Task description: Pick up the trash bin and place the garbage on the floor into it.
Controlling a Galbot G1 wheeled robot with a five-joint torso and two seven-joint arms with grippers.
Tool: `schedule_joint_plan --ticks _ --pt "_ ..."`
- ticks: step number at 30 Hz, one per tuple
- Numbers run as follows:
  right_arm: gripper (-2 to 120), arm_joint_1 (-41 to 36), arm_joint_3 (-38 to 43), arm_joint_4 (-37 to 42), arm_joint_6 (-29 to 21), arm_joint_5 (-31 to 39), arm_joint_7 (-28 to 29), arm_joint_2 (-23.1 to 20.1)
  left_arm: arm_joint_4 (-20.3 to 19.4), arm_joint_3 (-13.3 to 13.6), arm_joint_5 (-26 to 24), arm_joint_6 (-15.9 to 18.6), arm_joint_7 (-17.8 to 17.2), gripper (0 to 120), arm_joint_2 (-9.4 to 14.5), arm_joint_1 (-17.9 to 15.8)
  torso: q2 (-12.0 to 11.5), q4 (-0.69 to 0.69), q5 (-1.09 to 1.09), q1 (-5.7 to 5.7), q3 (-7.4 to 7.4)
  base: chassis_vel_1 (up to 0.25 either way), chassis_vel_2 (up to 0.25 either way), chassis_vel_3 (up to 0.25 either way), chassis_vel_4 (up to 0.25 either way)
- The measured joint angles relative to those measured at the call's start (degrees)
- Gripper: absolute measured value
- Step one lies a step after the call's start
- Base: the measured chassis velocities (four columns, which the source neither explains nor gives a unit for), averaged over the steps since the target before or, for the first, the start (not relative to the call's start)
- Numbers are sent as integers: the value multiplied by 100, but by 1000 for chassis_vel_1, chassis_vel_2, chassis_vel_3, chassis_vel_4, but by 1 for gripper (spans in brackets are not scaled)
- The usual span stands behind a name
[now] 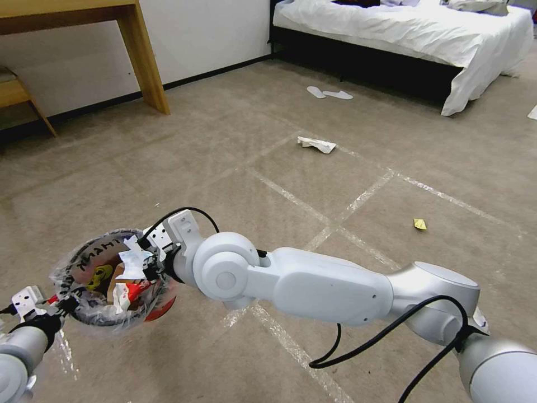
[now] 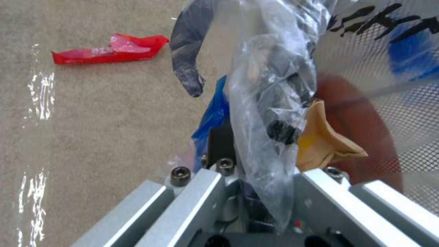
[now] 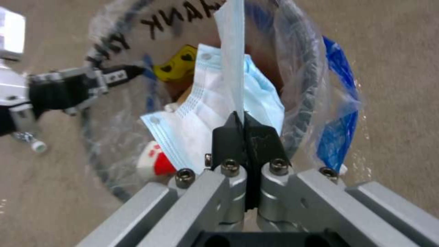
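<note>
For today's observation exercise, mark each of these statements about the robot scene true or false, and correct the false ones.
1. The right hand is pinching a light-blue mask above the trash bin. True.
2. The left hand rests on the floor, away from the bin. False: it grips the bin's rim and bag, with the bin held up off the floor.
3. A crumpled white tissue and a yellow scrap lie on the carpet. True.
4. The bin is empty. False: it already holds white and red litter.
5. A red wrapper lies on the floor, seen in the left wrist view. True.
6. The slippers lie under the wooden table. False: they lie beside the bed.
</note>
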Motion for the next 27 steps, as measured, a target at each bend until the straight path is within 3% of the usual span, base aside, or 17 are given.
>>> schedule_joint_plan --ticks 15,27 --pt "0 -52 -243 -1008 -45 -413 -210 576 -31 -3 7 0 16 0 -22 12 0 1 0 0 0 0 0 0 0" --pt "0 -64 -416 -1299 32 -575 -296 973 -27 -13 4 -5 24 0 -54 8 0 0 -1 0 0 0 0 0 0"
